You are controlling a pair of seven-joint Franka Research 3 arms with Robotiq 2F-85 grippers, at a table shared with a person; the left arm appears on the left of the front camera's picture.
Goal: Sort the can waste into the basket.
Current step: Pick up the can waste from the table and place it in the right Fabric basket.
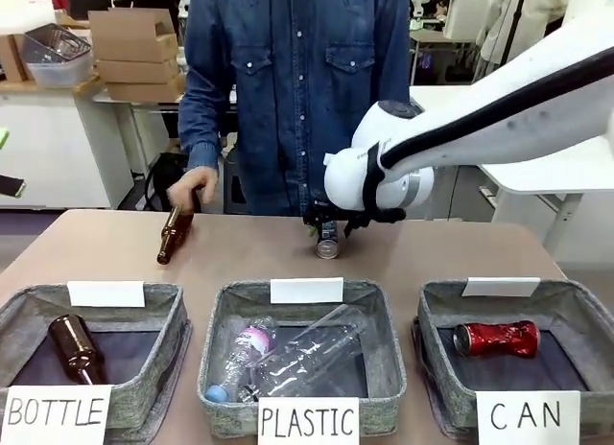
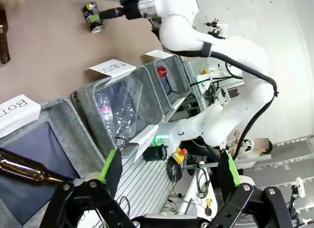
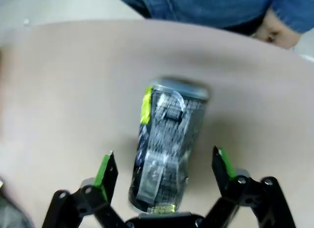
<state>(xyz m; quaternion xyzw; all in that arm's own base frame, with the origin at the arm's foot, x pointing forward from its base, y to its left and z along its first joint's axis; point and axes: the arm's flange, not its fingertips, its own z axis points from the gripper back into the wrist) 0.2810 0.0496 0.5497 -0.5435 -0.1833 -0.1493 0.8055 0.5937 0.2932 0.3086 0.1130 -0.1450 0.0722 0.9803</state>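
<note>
front: across table (image 1: 249, 253) | wrists: both see dark can (image 3: 167, 149)

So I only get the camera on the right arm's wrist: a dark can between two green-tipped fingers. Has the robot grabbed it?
Observer: Not yet. The right gripper is open, its fingers either side of the dark can, which lies on the table.
Operator: Where should it go?
Observer: Into the basket signed CAN, at the table's near right corner in the front view.
Operator: Anything in there?
Observer: A dented red can lies inside.
Operator: And the other arm?
Observer: Its wrist view shows the left gripper open, off to the side of the basket signed BOTTLE.
</note>
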